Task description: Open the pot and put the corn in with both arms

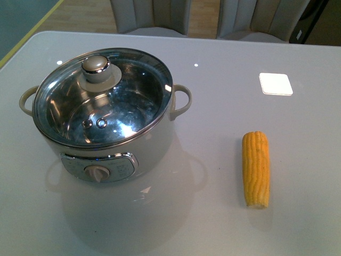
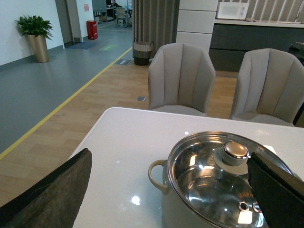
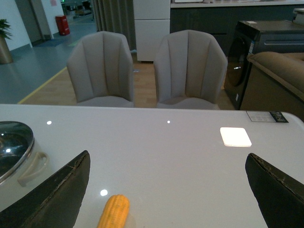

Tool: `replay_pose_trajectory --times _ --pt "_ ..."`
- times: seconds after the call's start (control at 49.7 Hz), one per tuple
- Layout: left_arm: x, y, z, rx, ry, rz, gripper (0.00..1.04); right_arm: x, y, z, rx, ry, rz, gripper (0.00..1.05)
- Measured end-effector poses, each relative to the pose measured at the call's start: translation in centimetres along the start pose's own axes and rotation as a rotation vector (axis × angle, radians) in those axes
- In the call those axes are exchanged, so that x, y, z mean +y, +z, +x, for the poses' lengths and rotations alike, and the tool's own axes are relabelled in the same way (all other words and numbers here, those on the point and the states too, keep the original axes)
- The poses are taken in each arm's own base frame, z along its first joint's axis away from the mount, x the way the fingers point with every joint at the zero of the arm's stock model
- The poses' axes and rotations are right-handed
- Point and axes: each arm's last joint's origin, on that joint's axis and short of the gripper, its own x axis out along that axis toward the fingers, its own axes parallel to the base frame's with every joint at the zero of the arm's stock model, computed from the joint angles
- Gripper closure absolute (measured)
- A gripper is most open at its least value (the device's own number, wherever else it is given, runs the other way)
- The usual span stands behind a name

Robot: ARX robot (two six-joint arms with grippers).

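The cream-white pot (image 1: 154, 146) stands on the left of the table, closed by a glass lid (image 1: 104, 98) with a grey knob (image 1: 96, 66). Right of it the yellow-orange corn (image 1: 256, 168) lies flat, lengthwise toward me. Neither arm shows in the front view. In the left wrist view my left gripper (image 2: 168, 190) is open, the pot (image 2: 166, 209) and lid knob (image 2: 236, 151) just beyond its fingers (image 2: 57, 194). My right gripper (image 3: 166, 190) is open above the table, with the corn (image 3: 114, 213) between its fingers (image 3: 61, 194), nearer the one on the pot's side.
The white table (image 1: 224, 224) carries a bright square patch (image 1: 276, 84) at the back right. Two grey chairs (image 3: 99, 66) (image 3: 190, 66) stand behind the far edge. The pot's loop handles (image 1: 183, 98) stick out on both sides.
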Motion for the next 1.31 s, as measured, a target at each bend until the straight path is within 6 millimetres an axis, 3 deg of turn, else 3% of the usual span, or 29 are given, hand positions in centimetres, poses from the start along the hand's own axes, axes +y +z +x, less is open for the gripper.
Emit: replay_pose_trajectory --times 0.764,0.946,1.147,1.308 --pt "0.0 0.0 0.0 0.0 0.0 0.0 0.07 0.0 0.0 0.0 0.0 0.0 0.0 0.09" --pt "-0.5 -0.4 0.4 0.538 0.242 -0.122 0.07 0.0 0.0 0.0 0.0 0.001 0.0 0.09" --pt "-1.8 0.1 2.0 0.55 0.23 -0.136 0.07 0.0 0.0 0.0 -0.001 0.0 0.0 0.09" --pt "-3.2 1.0 4.7 0.502 0.177 -0.117 0.07 0.0 0.0 0.0 -0.001 0.0 0.0 0.09"
